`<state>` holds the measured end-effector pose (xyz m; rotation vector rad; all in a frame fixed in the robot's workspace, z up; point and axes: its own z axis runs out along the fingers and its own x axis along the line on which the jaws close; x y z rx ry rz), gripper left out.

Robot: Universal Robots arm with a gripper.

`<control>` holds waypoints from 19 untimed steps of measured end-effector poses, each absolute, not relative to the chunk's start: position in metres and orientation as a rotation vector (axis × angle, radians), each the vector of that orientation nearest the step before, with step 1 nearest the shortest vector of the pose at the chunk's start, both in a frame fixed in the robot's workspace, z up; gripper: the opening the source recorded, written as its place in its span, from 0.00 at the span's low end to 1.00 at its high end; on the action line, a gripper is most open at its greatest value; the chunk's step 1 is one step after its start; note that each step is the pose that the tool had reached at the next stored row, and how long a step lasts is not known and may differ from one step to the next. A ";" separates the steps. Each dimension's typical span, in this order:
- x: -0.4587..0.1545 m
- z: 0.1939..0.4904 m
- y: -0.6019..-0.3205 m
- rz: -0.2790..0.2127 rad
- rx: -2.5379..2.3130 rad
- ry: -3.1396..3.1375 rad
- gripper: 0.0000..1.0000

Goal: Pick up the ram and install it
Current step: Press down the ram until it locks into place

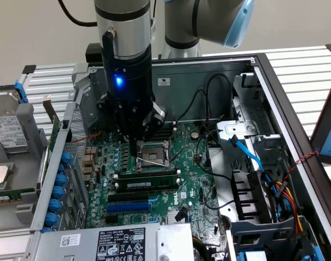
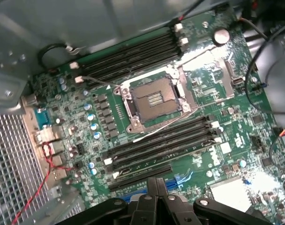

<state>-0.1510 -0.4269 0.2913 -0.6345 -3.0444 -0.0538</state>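
Note:
A long dark-green ram stick (image 1: 146, 185) with a pale label stands edge-up in a memory slot just in front of the CPU socket (image 1: 150, 153). A second slot (image 1: 146, 175) lies between them. My gripper (image 1: 134, 155) hangs over the motherboard at the socket's left edge, a little behind the ram and apart from it. In the wrist view its fingers (image 2: 150, 187) are pressed together with nothing between them, above the blue expansion slot (image 2: 177, 180). The black memory slots (image 2: 161, 143) run diagonally there, and I cannot pick out the ram among them.
The motherboard sits inside an open computer case (image 1: 263, 76). Black cables (image 1: 209, 109) and a blue cable (image 1: 244, 149) hang on the exterior view's right. A drive cage with a hard disk (image 1: 7, 133) and a green board edge (image 1: 13, 194) sits on the left. A power supply (image 1: 105, 243) is in front.

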 end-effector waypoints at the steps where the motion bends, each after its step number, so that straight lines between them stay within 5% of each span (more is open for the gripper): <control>1: -0.151 0.291 -0.427 -0.054 -0.657 -3.040 0.11; 19: -0.151 0.291 -0.427 -0.057 -1.062 -2.929 0.11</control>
